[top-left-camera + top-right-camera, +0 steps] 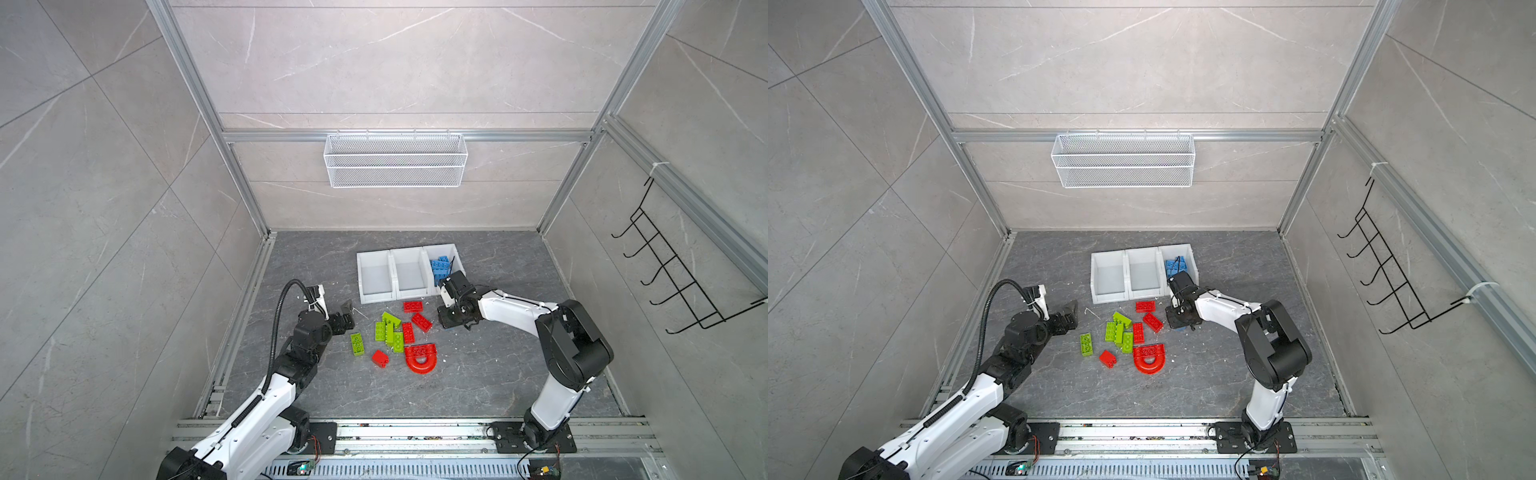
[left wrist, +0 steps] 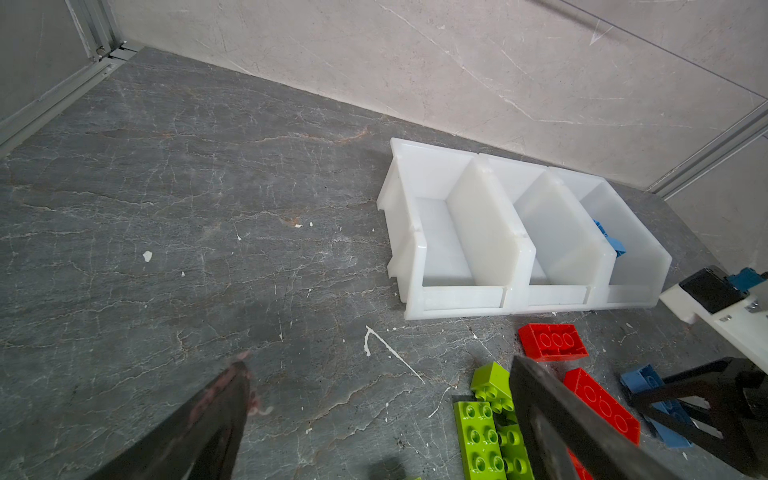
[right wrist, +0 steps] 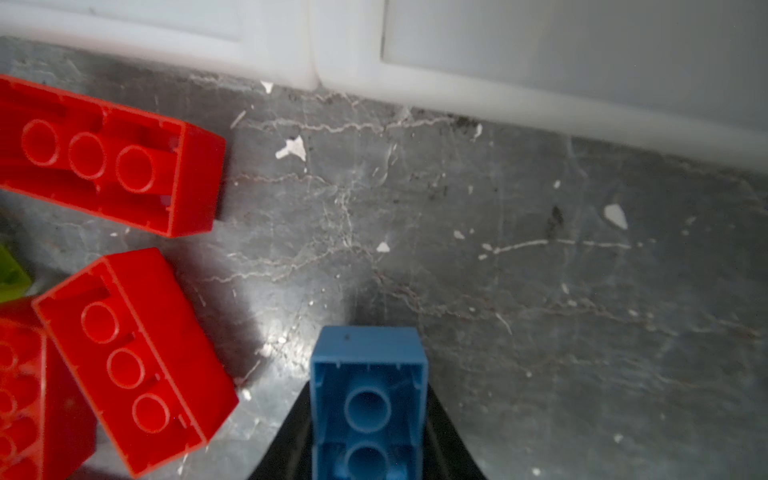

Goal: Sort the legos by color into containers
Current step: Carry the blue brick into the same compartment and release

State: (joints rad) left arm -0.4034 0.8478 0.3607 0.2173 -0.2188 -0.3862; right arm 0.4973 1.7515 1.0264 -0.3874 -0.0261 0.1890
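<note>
In a top view my right gripper [image 1: 451, 321] sits low over the grey veined table [image 1: 498, 374], white plastic bins [image 1: 376, 298] at its twelve o'clock. Left wrist view: left gripper [image 2: 378, 363] spread wide, empty. Right wrist view: jaws closed on a glossy, hollow-bottomed blue plastic brick [image 3: 369, 395]; I'd lift straight to clear the bin's low lip.
</note>
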